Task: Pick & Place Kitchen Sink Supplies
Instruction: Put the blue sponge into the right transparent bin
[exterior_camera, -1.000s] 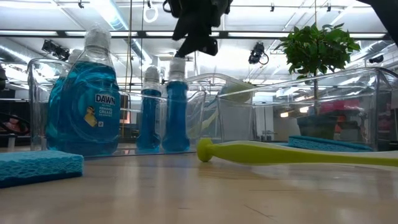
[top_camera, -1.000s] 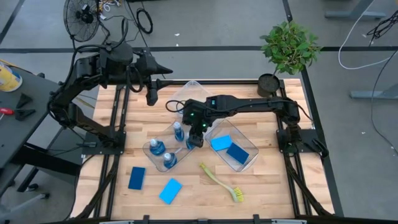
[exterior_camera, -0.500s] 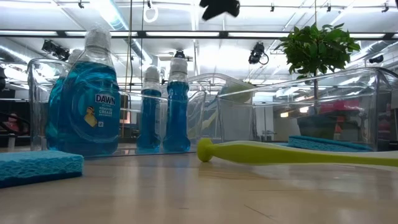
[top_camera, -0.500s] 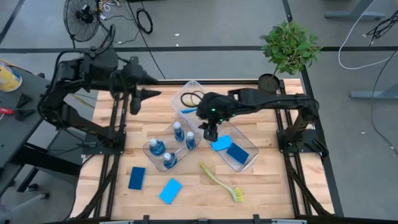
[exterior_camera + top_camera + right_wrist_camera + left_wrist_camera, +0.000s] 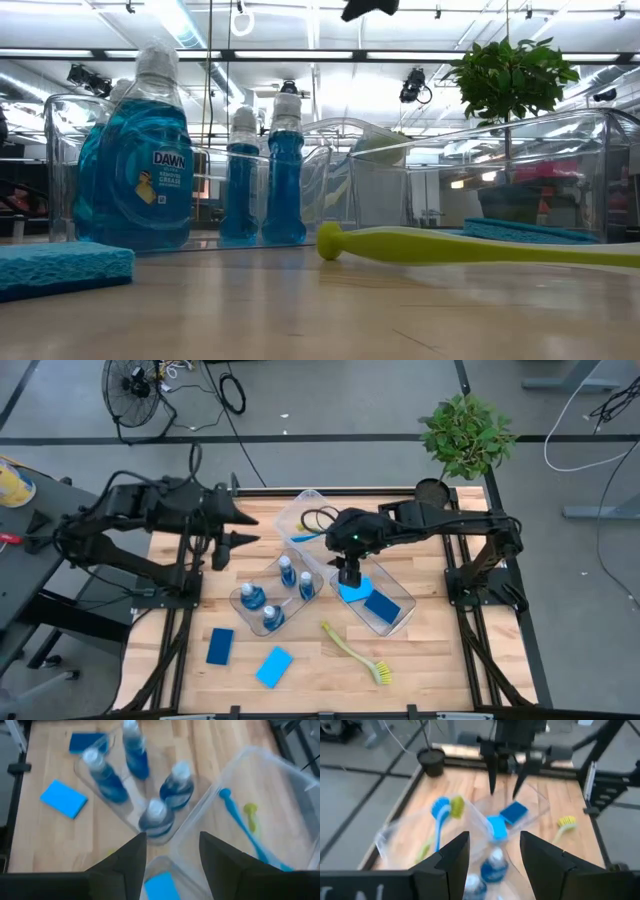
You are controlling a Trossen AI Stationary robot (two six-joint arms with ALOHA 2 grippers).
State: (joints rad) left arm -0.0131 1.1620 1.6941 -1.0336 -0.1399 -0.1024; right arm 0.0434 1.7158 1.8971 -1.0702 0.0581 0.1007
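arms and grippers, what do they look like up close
Both arms are dark, jointed links with black cables along them. The right arm shows a small green light near its wrist. Each gripper, left and right, ends in two slim black fingers, broad and flat seen close up.

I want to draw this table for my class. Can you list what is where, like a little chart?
bottle bin: four small clear bottles of blue liquid in a clear plastic bin
sponge bin: light-blue sponge, dark-blue sponge
on the wood: yellow-green long-handled dish brush, two more blue sponges
right gripper: above the sponge bin, jaws open, empty
left gripper: at the table's left edge, empty
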